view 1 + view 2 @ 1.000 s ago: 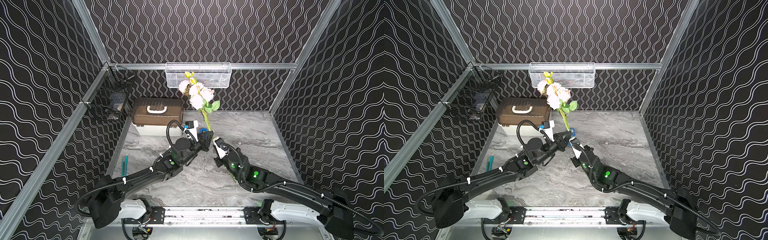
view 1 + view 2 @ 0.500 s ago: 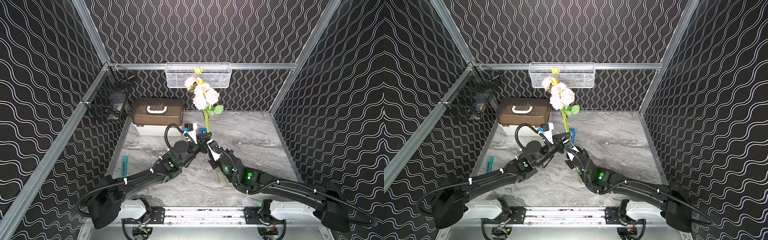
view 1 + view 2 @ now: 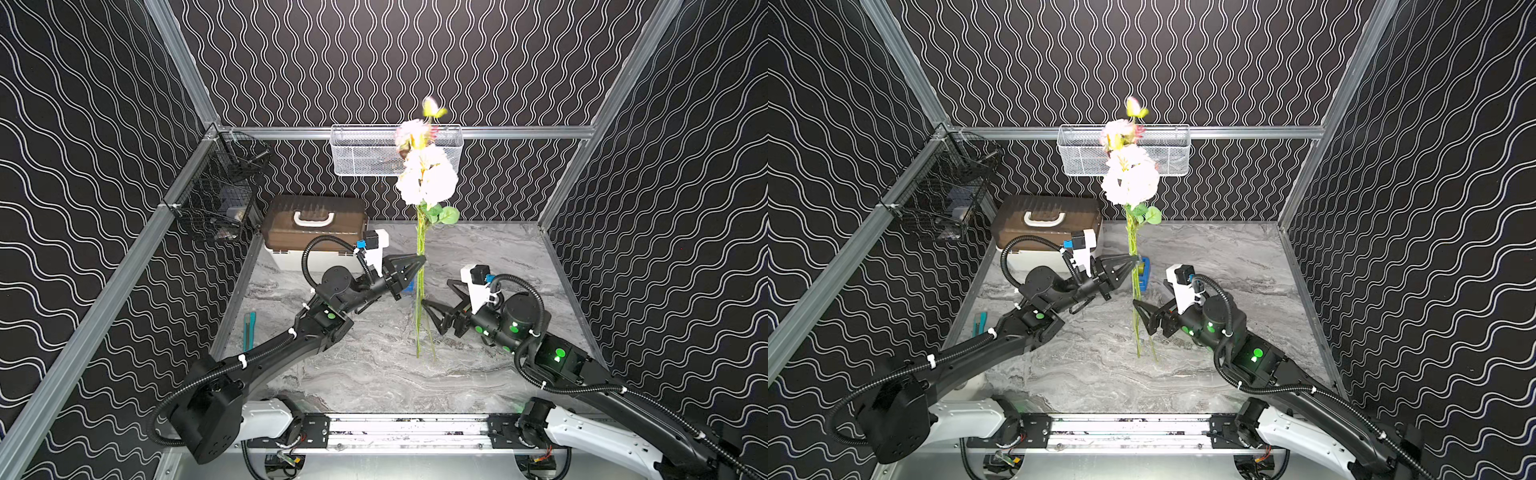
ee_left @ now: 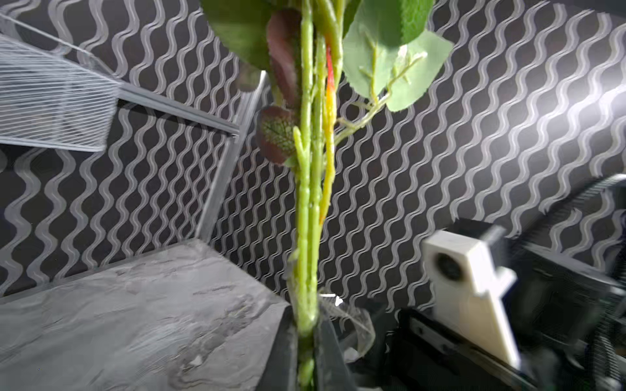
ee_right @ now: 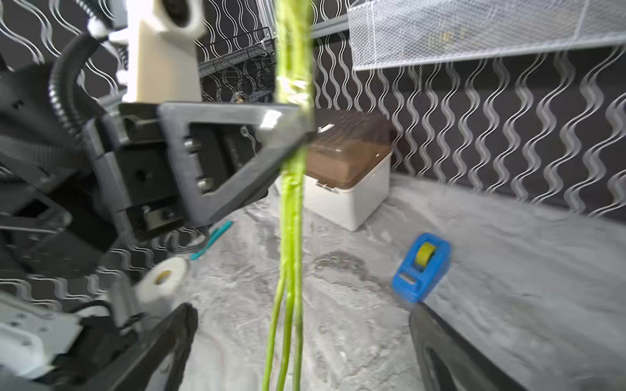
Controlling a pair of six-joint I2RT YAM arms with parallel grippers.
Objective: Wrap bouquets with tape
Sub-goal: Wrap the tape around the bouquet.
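Observation:
The bouquets (image 3: pixel 426 178) (image 3: pixel 1129 178), a bunch of pale pink and cream flowers, stand upright over the middle of the table. My left gripper (image 3: pixel 420 261) (image 3: pixel 1136 259) (image 4: pixel 306 352) is shut on the green stems (image 4: pixel 306 203) about halfway down. A curl of clear tape (image 4: pixel 352 321) hangs off the stems beside its jaws. My right gripper (image 3: pixel 436 297) (image 3: pixel 1150 295) (image 5: pixel 301 315) is open, its fingers wide on either side of the lower stems (image 5: pixel 291 220) without touching them. The blue dispenser with the tape (image 5: pixel 421 267) (image 3: pixel 1144 270) sits on the table just behind the stems.
A brown-lidded white box (image 3: pixel 316 220) stands at the back left. A white mesh basket (image 3: pixel 365 153) hangs on the back rail and a black wire basket (image 3: pixel 220 195) on the left rail. A teal tool (image 3: pixel 248 328) lies by the left wall. A white roll (image 5: pixel 162 279) lies under the left arm.
My right gripper opened, let go of the stems and moved up. The left gripper lifted the bouquet higher and stood it upright.

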